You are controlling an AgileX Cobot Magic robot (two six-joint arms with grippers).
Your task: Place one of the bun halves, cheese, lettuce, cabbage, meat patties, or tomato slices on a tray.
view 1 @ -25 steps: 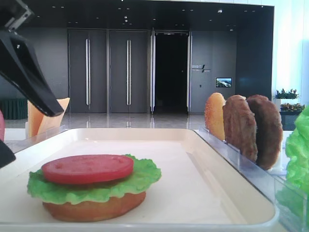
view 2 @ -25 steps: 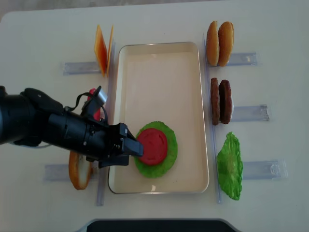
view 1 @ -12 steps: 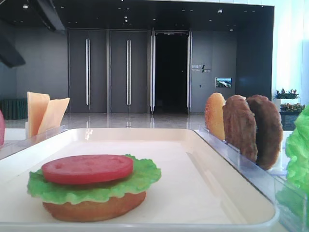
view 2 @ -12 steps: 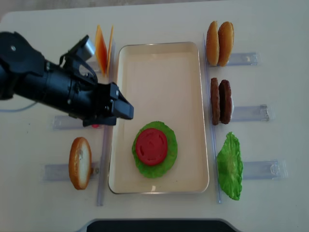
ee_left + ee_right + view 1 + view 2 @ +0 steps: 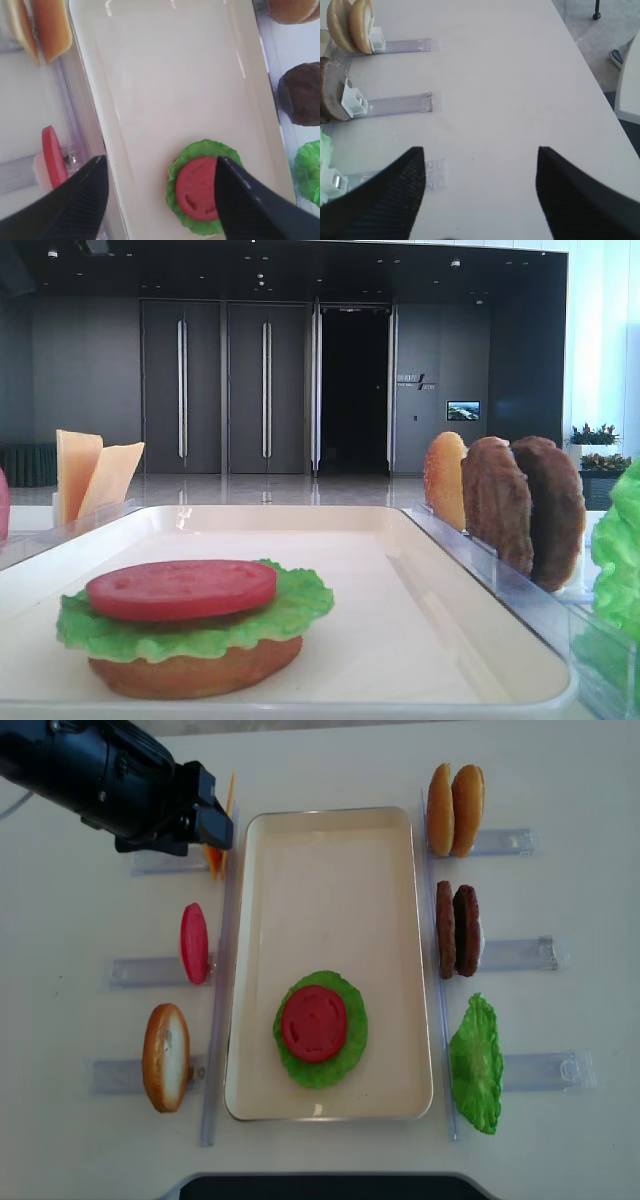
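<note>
The left gripper (image 5: pixel 215 820) hung spread and empty above the cheese (image 5: pixel 213 858). Well away from it, toward the near end of the tray (image 5: pixel 330 830), a tomato slice (image 5: pixel 314 1023) lay on lettuce (image 5: pixel 352 1042). The right gripper (image 5: pixel 480 192) stood spread over bare table (image 5: pixel 510 75).

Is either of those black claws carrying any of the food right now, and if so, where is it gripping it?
No. The left gripper and the right gripper both stand open with nothing between their jaws.

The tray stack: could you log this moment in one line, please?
tray: bun, lettuce, tomato slice stacked | left tool: open, over cheese rack
</note>
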